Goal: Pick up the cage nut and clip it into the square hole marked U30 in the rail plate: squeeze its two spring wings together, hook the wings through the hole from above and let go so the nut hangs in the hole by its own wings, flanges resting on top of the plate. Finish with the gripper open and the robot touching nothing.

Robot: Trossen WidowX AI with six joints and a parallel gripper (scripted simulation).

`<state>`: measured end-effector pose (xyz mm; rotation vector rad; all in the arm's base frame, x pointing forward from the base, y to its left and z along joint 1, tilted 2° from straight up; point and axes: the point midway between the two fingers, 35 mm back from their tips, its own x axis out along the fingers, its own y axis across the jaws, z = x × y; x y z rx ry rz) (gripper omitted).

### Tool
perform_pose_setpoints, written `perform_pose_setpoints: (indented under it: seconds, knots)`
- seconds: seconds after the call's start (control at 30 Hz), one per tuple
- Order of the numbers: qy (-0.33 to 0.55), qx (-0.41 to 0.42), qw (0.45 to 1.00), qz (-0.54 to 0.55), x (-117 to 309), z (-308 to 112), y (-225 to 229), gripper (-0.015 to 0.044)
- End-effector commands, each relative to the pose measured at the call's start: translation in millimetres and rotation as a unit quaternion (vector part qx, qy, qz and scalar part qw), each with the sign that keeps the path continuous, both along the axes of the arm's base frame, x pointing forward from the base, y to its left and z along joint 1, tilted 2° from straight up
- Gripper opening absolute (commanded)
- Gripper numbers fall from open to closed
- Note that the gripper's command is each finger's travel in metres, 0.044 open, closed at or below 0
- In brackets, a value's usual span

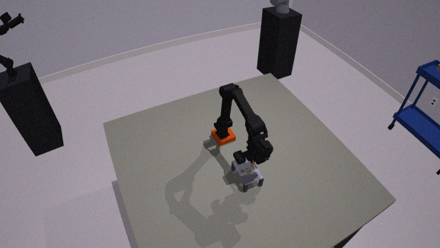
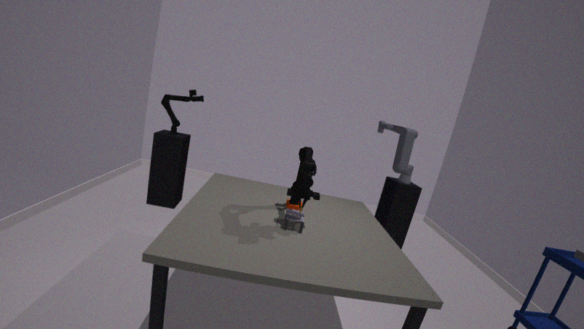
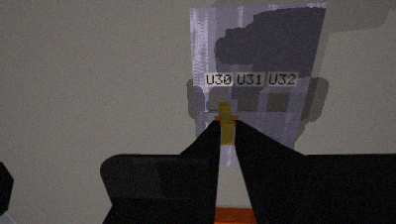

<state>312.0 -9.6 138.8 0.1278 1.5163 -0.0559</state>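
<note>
The 1 black arm [image 1: 244, 107] [image 2: 304, 171] arches over, its pincer [image 1: 253, 162] [image 2: 301, 207] [image 3: 226, 126] pointing down, 2 fingers nearly together.

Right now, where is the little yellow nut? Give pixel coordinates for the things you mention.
In the wrist view, the small yellow nut [image 3: 226, 130] is between the black gripper's fingertips, just below the U30 label [image 3: 218, 79].

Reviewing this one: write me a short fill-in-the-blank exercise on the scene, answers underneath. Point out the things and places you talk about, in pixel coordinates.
1. The claw [image 1: 253, 162] [image 3: 226, 126] is shut on the yellow ____.
2. Of the three labels on the rail plate [image 1: 253, 176] [image 3: 252, 40], the middle one reads ____.
3. The arm [image 1: 246, 111] [image 2: 304, 175] stands on a base plate [image 1: 227, 141] coloured ____.
4. The wheeled cart [image 1: 414, 118] [image 2: 534, 286] is coloured ____.

Missing words: cage nut; U31; orange; blue.
</note>
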Motion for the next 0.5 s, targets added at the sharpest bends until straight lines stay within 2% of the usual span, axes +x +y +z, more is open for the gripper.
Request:
perform_pose_setpoints:
  seconds: [0.0,0.47]
  knots:
    - [0.000,0.010,1.000,0.002,-0.1,-4.2,-0.5,0.0023]
    - [0.000,0.011,1.000,0.002,1.1,-20.7,-0.9,0.0023]
